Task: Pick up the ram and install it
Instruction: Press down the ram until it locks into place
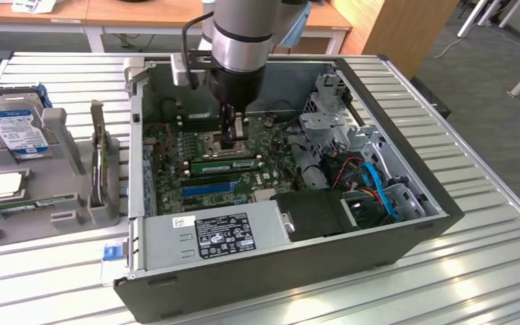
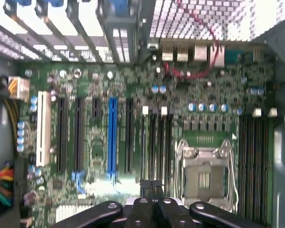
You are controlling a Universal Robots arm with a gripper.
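Observation:
My gripper (image 1: 239,150) reaches down inside the open computer case (image 1: 287,277), over the green motherboard (image 1: 171,152). Its fingers are shut. Directly under the fingertips a long green ram (image 1: 213,164) stands on edge along the black memory slots beside the processor socket (image 1: 213,143). The fingertips do not pinch it. In the wrist view the shut gripper (image 2: 152,184) hovers over the narrow black slots (image 2: 154,142), with the silver socket (image 2: 204,178) beside them. From this angle the ram is not distinguishable.
A grey power supply (image 1: 214,233) sits at the case's near side; drive cages and blue cables (image 1: 378,183) fill the exterior view's right. On the exterior view's left, a grey fixture (image 1: 61,217) carries a hard drive (image 1: 14,128), a square silver chip (image 1: 5,184) and a thin green board (image 1: 36,202).

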